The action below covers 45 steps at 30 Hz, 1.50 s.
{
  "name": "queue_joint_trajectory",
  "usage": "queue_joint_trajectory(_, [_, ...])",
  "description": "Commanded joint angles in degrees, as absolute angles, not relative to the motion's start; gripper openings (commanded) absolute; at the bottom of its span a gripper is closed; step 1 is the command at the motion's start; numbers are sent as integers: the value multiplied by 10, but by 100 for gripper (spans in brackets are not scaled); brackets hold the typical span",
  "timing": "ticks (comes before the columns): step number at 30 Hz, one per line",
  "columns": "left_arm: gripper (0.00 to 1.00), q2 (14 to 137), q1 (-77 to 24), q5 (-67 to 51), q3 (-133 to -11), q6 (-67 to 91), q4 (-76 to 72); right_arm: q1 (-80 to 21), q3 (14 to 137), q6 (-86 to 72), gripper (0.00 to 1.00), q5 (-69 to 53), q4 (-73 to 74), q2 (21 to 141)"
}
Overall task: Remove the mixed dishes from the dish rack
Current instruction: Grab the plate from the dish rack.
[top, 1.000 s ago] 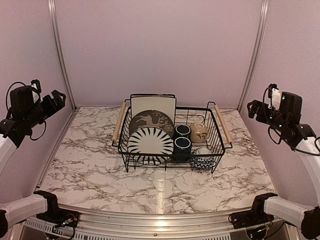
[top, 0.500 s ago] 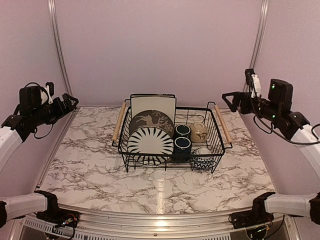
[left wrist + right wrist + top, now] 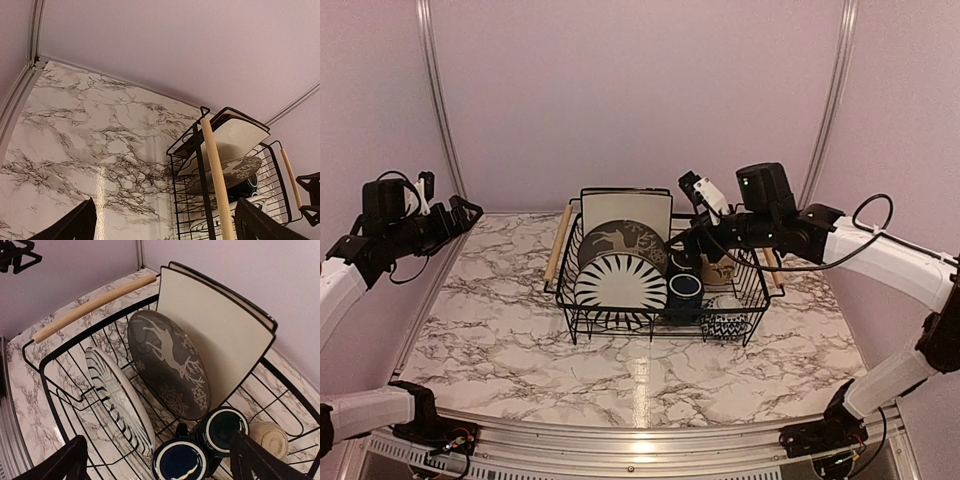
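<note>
The dish rack (image 3: 620, 318) stands mid-table. In it stand the striped plate (image 3: 620, 283), the deer plate (image 3: 620, 240) and the square cream plates (image 3: 625, 210). To their right are a dark blue mug (image 3: 685, 288), a second mug behind it, the beige bowl (image 3: 722, 266) and the chevron bowl (image 3: 725, 325). My right gripper (image 3: 692, 246) hangs open and empty just above the mugs (image 3: 182, 462) (image 3: 222, 427), next to the deer plate (image 3: 170, 365). My left gripper (image 3: 465, 212) is open and empty, high at the far left, facing the rack's wooden handle (image 3: 215, 175).
The marble table (image 3: 500, 330) ends at a metal rail on the near side. Pink walls close the back and both sides. The rack's left handle (image 3: 558, 243) and right handle (image 3: 767, 250) stick up along its short sides.
My right arm has swung from the right wall inward and down over the rack's mugs. My left gripper has edged slightly toward the rack. The dishes have not moved.
</note>
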<state>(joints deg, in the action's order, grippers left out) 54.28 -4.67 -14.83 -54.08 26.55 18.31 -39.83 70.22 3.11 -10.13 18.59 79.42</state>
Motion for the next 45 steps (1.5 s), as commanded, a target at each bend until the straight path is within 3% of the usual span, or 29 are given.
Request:
queue_joint_trajectory(1, [99, 530, -47, -158, -527, 251, 186, -432, 760, 102, 92, -155, 224, 857])
queue_joint_trajectory(12, [99, 528, -47, -142, -535, 231, 208, -440, 830, 155, 84, -80, 275, 1000])
queue_joint_trajectory(28, [99, 544, -47, -130, -566, 206, 231, -440, 858, 212, 60, -195, 267, 1068])
queue_joint_trajectory(38, [99, 533, -47, -123, -559, 205, 238, -439, 867, 221, 31, -222, 280, 1075])
queue_joint_trajectory(40, [99, 528, -47, -122, -558, 205, 240, -438, 870, 224, 22, -227, 280, 1074])
queue_joint_trajectory(42, [99, 524, -47, -119, -557, 203, 242, -438, 872, 226, 5, -236, 282, 1074])
queue_joint_trajectory(45, [99, 519, -47, -114, -556, 201, 247, -437, 882, 234, 0, -251, 292, 1079])
